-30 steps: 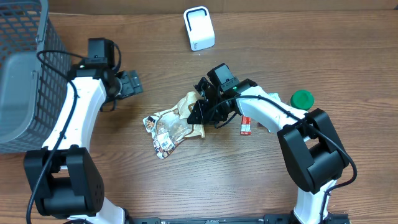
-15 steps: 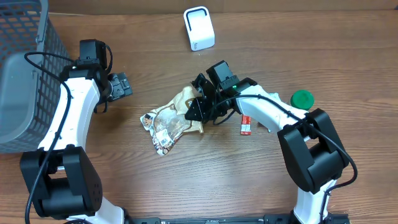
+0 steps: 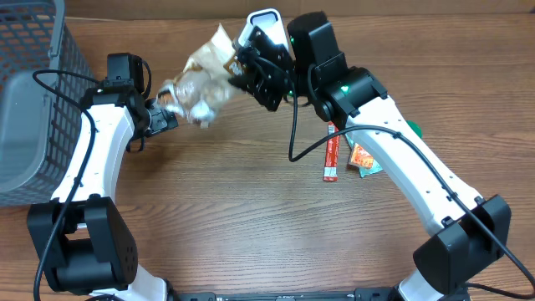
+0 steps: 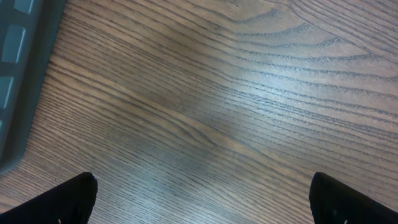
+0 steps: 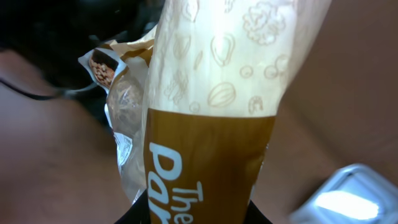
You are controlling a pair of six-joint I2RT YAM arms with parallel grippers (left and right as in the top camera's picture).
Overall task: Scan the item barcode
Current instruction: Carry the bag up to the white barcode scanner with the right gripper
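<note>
The right gripper is clenched on one end of a crinkly tan and brown foil snack bag, holding it in the air over the far middle of the wooden table. From the fingers the bag runs out to the left, its long axis lying left to right and sagging slightly toward the near side. The white boxy scanner stands at the far edge, just behind the right gripper and so to the right of most of the bag. The coming move probably turns on swinging the bag's printed face round toward it.

In the right wrist view the bag shows a pale upper part with line-drawn nuts, a glossy brown band with white lettering and a clear, wrinkled window. No barcode can be made out.

The left gripper is spread wide and holds nothing. It sits just near of the bag's free left end. Whether they touch cannot be told.

A thin red stick sachet lies on the table, well right.
</note>
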